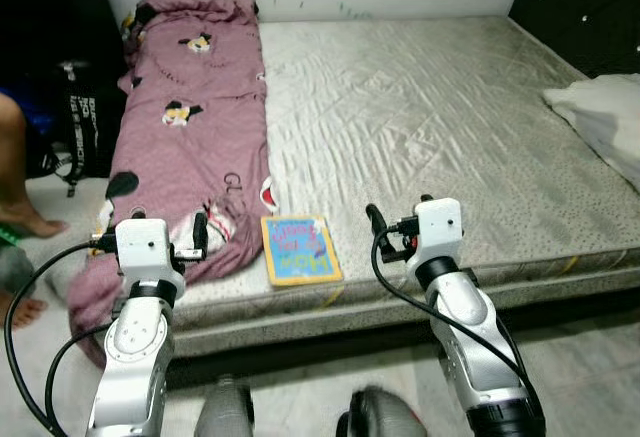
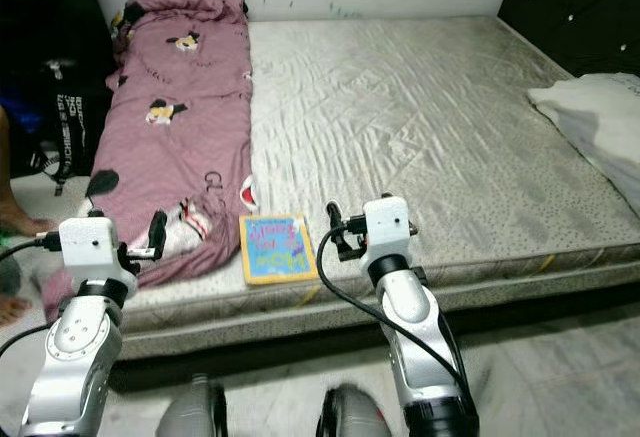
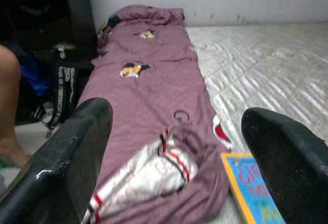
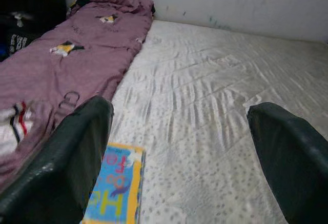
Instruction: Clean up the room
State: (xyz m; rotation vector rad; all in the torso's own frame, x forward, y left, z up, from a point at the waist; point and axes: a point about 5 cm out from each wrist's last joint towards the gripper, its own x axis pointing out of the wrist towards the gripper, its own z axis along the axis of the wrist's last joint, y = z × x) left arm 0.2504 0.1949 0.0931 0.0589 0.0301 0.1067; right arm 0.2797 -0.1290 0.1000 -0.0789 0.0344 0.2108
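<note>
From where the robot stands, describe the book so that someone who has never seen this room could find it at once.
Start at the bare grey mattress and go to its near edge. There, beside the pink cartoon-print blanket, the book lies flat: a thin, bright blue cover with a yellow border, the only small flat thing there.

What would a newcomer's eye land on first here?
Probably the bright book, lying flat at the mattress's near edge. Next, the pink blanket stretched down its left side. Both end effectors, left and right, hover open at that edge, flanking the book.
</note>
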